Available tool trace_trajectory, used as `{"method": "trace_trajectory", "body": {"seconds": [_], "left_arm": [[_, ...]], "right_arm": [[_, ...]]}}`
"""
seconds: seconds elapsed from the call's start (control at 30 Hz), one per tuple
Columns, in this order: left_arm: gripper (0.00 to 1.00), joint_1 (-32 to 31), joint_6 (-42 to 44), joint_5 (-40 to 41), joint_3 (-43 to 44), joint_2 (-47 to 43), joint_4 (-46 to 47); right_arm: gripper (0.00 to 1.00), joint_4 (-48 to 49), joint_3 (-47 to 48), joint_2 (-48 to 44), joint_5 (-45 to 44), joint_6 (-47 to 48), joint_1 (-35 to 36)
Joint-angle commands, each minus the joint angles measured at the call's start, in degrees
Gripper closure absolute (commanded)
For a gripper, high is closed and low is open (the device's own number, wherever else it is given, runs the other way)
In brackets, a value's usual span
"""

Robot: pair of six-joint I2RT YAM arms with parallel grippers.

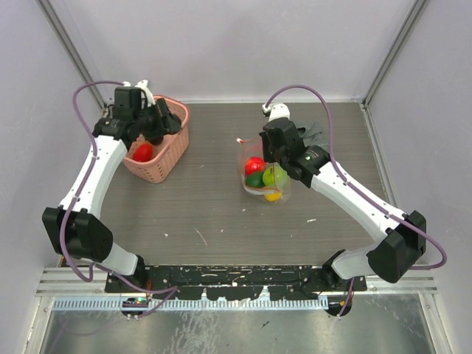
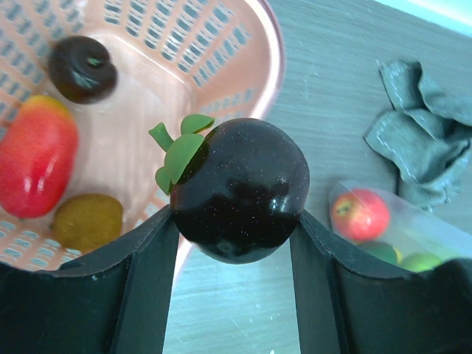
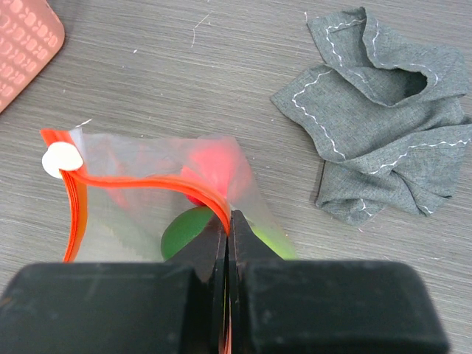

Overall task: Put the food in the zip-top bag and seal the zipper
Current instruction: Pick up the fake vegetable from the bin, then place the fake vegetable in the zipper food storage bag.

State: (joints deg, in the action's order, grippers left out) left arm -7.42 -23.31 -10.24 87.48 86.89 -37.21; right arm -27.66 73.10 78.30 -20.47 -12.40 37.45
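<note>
Top external view: the table (image 1: 206,221) carries a pink lattice basket (image 1: 175,147) at left and the zip-top bag (image 3: 136,168) near centre, with a grey cloth (image 3: 376,110) just behind it. The bag already holds a red apple (image 2: 360,214) and green pieces. The left gripper (image 2: 236,216) is clamped on a dark glossy mangosteen (image 2: 240,188) over the basket. The right gripper (image 3: 227,220) is pinched closed on the zipper (image 3: 147,182), whose white slider (image 3: 62,159) sits at the far end. The mouth stands open but is held at one point only, so the round fruit may catch the rim, drag the bag, or slip from the smooth jaws.
</note>
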Motion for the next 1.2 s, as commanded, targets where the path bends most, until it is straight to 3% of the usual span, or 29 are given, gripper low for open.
{"method": "trace_trajectory", "body": {"seconds": [0.0,0.3,0.63,0.9,1.17], "left_arm": [[0.79,-6.9,1.5,-3.8,-0.5,-4.2,-0.5],[0.79,-19.0,2.3,-1.3,-8.1,-12.9,12.8],[0.79,-29.7,6.4,-4.5,-15.3,-15.1,30.1],[0.80,-35.7,14.0,-3.9,-17.8,-10.8,35.0],[0.79,-37.8,17.2,1.8,-18.1,-6.4,33.2]], "right_arm": [[0.99,3.5,2.9,0.7,1.2,-1.0,0.2],[0.99,2.4,4.6,1.7,2.1,-1.7,0.2],[1.00,1.9,5.2,1.8,2.7,-2.6,0.2],[1.00,2.2,4.9,1.9,3.1,-3.3,0.2],[1.00,2.4,4.9,2.1,3.1,-3.4,0.2]]}}
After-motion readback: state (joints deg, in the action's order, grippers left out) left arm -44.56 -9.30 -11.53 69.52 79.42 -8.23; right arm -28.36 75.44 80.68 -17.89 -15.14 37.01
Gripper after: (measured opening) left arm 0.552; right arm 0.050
